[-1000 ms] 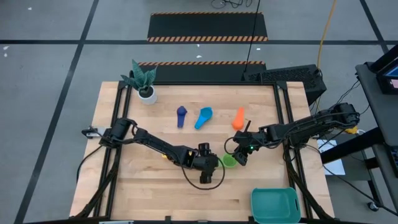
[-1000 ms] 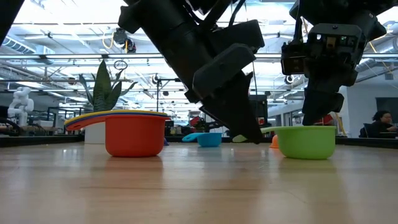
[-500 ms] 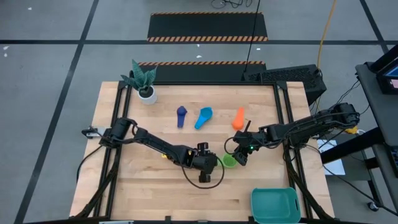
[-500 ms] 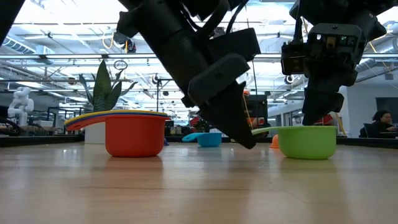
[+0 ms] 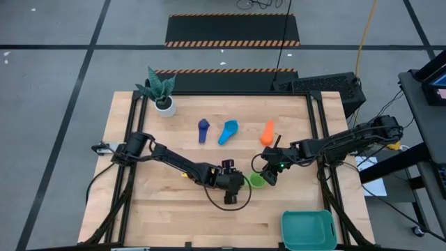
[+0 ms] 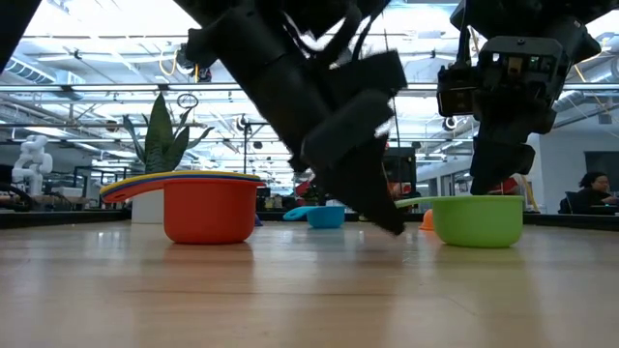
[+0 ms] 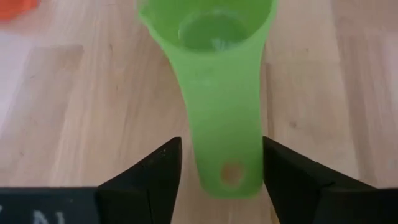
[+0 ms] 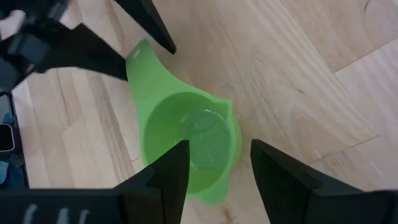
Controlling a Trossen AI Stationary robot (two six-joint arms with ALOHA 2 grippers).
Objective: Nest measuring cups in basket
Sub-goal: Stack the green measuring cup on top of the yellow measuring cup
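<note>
Green cup (image 7: 214, 74) handle btwn open left claw (image 7: 221, 171) fingers; right claw (image 8: 214, 168) open above.

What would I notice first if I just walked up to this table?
Probably the bright green measuring cup in the middle of the table, with both robot arms crowding it. The left hand is open around its handle, and the right hand is open just above its bowl. Next, the teal basket sits empty at the near right corner.

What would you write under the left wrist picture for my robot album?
The left gripper, fingers open, straddles the handle of the green measuring cup on the wooden table.
</note>
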